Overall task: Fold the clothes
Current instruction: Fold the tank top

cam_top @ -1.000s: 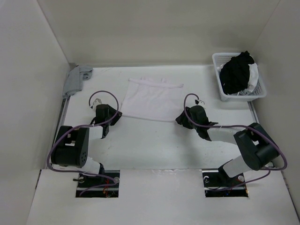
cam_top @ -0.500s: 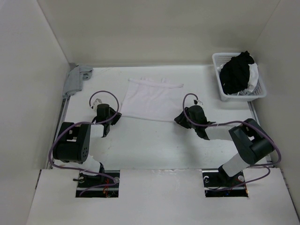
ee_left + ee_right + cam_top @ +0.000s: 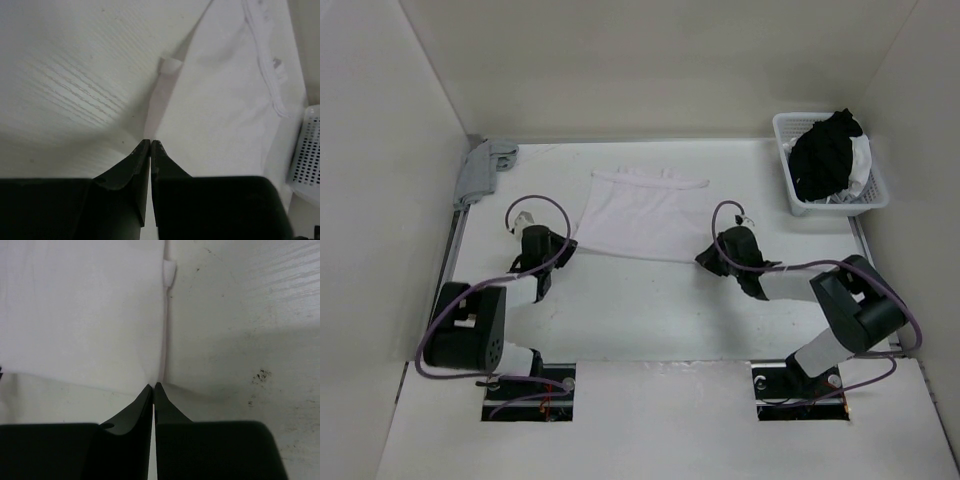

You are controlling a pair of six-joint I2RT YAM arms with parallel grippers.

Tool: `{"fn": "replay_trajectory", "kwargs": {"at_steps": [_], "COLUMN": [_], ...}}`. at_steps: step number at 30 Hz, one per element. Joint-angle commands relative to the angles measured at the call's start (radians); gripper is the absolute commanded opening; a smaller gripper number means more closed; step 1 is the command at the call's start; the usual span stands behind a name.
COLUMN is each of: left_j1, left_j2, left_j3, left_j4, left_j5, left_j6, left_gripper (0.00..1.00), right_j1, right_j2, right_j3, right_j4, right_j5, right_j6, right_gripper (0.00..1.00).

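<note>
1. My left gripper [image 3: 150, 141] and right gripper [image 3: 153, 386] are each pinched closed on a near corner of the white garment [image 3: 640, 212], which lies flat toward the table's [image 3: 650, 300] far edge.
2. I should lift both corners evenly, keeping the hem taut.

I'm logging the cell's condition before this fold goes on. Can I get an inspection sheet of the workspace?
Surface: white table, with a few dark specks beside the right tool.
Job's things: white garment, spread flat at centre back.
Clutter: grey cloth in the back left corner; basket at back right holding a black garment bundle.
Tools: left tool and right tool have their jaws closed, each apparently pinching a near corner of the garment.
Cables: purple cables looped above each wrist.
Surroundings: plain white walls; nothing else seen.
</note>
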Motion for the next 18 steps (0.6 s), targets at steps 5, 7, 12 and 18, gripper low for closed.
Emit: {"fn": "replay_trajectory", "kwargs": {"at_steps": [5, 7, 12, 18], "left_j1": [-0.014, -0.020, -0.038, -0.057], "left_j2": [-0.503, -0.679, -0.997, -1.111], "left_j3": [0.005, 0.046, 0.242, 0.421], "left_j4": [-0.198, -0.335, -0.630, -0.773], "left_j5": [-0.005, -0.017, -0.048, -0.057], "left_j6": [0.024, 0.047, 0.104, 0.121], "left_gripper": [0.03, 0.03, 0.03, 0.03], "right_j1": [0.072, 0.128, 0.344, 0.668], "right_j2": [-0.392, -0.579, -0.992, -1.083], "right_j3": [-0.057, -0.053, 0.095, 0.356], "right_j4": [-0.143, -0.293, -0.675, -0.849], "right_j5": [0.073, 0.122, 0.303, 0.513], "right_j6": [-0.060, -0.087, -0.149, -0.207], "right_gripper": [0.05, 0.05, 0.05, 0.06]}}
